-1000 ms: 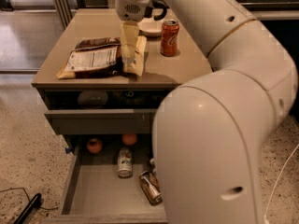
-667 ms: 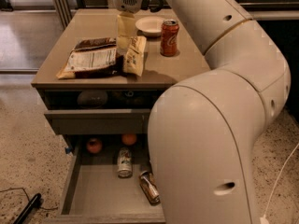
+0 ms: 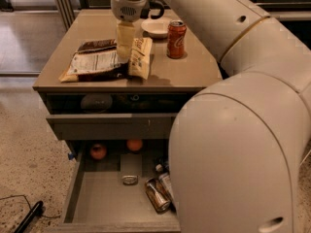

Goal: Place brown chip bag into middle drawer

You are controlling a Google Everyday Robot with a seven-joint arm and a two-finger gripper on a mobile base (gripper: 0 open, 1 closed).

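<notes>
The brown chip bag (image 3: 95, 62) lies flat on the cabinet top, white label panel up, cream ends to left and right. My gripper (image 3: 132, 52) hangs down over the bag's right end. Its cream fingers (image 3: 125, 39) are open, held well above the bag. The middle drawer (image 3: 99, 200) is pulled out below, at the bottom of the view. It holds two round fruits (image 3: 98, 151) at the back and cans (image 3: 157, 194) on its grey floor. My arm hides its right part.
A red soda can (image 3: 176, 39) and a white bowl (image 3: 156, 27) stand on the cabinet top to the right of the gripper. The upper drawer (image 3: 112, 125) is slightly open with a dark round object (image 3: 96, 102) inside. A black cable (image 3: 26, 216) lies on the floor at the lower left.
My gripper has shifted slightly left, closer to the bag's right end. The bag and the drawer contents have not moved.
</notes>
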